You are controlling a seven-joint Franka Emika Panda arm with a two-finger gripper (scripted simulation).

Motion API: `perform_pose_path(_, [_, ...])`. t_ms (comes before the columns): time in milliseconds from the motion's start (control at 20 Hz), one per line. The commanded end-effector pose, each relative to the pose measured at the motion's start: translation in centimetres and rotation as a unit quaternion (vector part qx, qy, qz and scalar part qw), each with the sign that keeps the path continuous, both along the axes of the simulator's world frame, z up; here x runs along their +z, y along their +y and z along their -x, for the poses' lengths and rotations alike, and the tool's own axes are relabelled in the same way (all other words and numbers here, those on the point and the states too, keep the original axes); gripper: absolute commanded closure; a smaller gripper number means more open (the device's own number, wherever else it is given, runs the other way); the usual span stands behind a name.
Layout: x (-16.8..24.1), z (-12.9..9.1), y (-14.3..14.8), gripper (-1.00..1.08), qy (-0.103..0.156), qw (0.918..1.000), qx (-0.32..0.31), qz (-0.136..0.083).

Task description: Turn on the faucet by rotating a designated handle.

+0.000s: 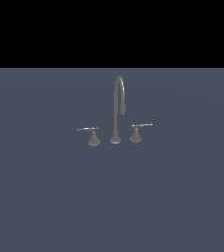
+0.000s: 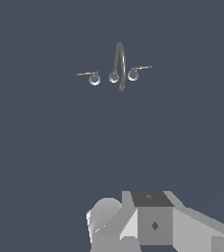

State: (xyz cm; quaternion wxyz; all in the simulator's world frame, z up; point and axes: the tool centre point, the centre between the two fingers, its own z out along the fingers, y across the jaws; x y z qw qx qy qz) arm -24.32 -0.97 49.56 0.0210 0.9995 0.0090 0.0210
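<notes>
The pincer (image 2: 133,231) is far from the faucet (image 1: 117,110); its opening cannot be told. Approach the handle (image 1: 88,129) beside the spout, pushing the lever tip.

Dull grey faucet (image 1: 117,110) with a brighter-tipped short lever (image 1: 142,126), on a plain slate-blue table (image 1: 45,197); gripper body pale grey.

Floor (image 1: 45,197) under me: flat slate blue-grey, no seams, no texture, runs edge to edge in ext. view. Above its far edge, a plain black band (image 1: 112,32) across the whole width, meets floor in one straight horizontal line. Can't tell if that's wall or void. Light soft, even, faintly brighter on floor nr that line. Wrist view: same blue-grey floor (image 2: 35,147) fills the bkgd.
</notes>
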Motion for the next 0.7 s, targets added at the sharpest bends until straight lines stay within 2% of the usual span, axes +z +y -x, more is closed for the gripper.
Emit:
perform_pose_path(0, [0.0, 0.0, 0.0, 1.08, 0.0, 1.0, 0.0, 0.0])
perform_pose_path(650, [-2.6, -0.9, 1.8, 1.08, 0.0, 0.9991, -0.043, -0.002])
